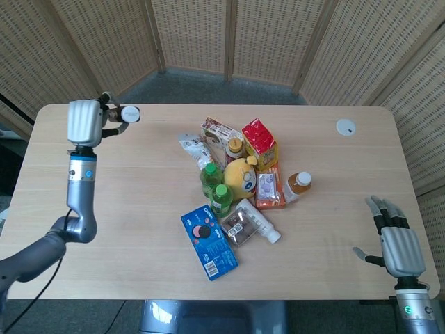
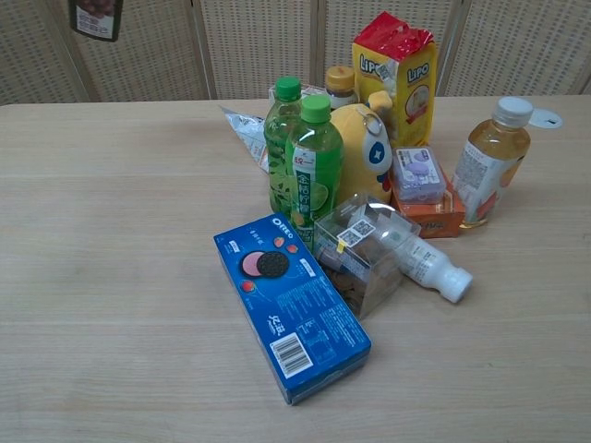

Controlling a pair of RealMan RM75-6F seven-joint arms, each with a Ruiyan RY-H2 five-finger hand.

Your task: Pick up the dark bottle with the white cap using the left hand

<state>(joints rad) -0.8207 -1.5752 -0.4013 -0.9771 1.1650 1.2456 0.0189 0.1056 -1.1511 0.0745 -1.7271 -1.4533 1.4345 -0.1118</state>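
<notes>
Bottle (image 1: 127, 114), dark with a white cap, sits pinched in the left robot hand (image 1: 85, 122) above the counter (image 1: 139, 202), at ten o'clock from the clutter; the chest view catches only its bottom end at the top edge. Right robot hand (image 1: 398, 245) hovers at four o'clock, fingers spread, holding nothing. A blue Oreo box (image 2: 291, 305) lies nearest the front edge.

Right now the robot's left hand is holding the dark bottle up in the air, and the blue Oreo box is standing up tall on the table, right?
Almost. The left hand does hold the dark bottle up, but the blue Oreo box is lying flat on the table, not standing tall. The chest view shows this plainly.
</notes>
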